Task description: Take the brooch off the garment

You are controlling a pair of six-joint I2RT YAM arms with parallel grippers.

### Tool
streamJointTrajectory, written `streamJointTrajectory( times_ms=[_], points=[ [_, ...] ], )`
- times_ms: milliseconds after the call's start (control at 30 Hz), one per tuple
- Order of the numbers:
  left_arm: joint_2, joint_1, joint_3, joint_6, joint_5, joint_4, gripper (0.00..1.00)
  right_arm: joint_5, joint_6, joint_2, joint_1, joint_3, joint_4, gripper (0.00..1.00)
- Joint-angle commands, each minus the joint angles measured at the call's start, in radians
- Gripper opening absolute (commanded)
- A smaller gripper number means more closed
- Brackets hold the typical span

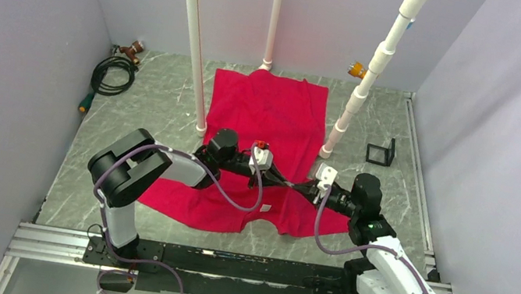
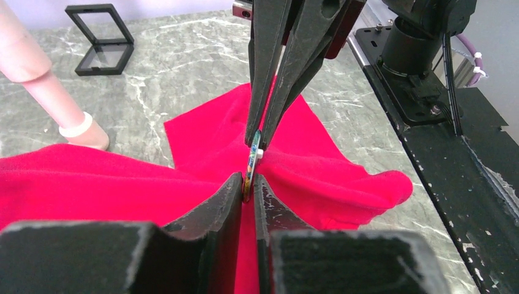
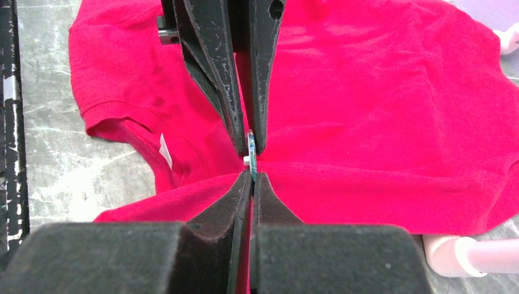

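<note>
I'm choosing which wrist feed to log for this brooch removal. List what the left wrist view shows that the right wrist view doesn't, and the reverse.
Only the left wrist view shows a black square open frame lying on the grey marble table. Only the right wrist view shows the small white neck label on the shirt. Both show the bright red T-shirt and the small round brooch seen edge-on. The left hand and right hand are closed on it from opposite ends.
</note>
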Motion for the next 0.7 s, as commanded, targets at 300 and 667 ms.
streamJointTrajectory(
  times_ms=[300,667],
  points=[
    [0.005,-0.011,0.071,0.021,0.047,-0.095,0.0,-0.043,-0.142,0.056,-0.014,0.058,-0.113,0.1],
    [0.0,-0.024,0.079,0.051,0.051,-0.136,0.0,-0.049,-0.214,0.064,-0.016,0.079,-0.192,0.05]
  ],
)
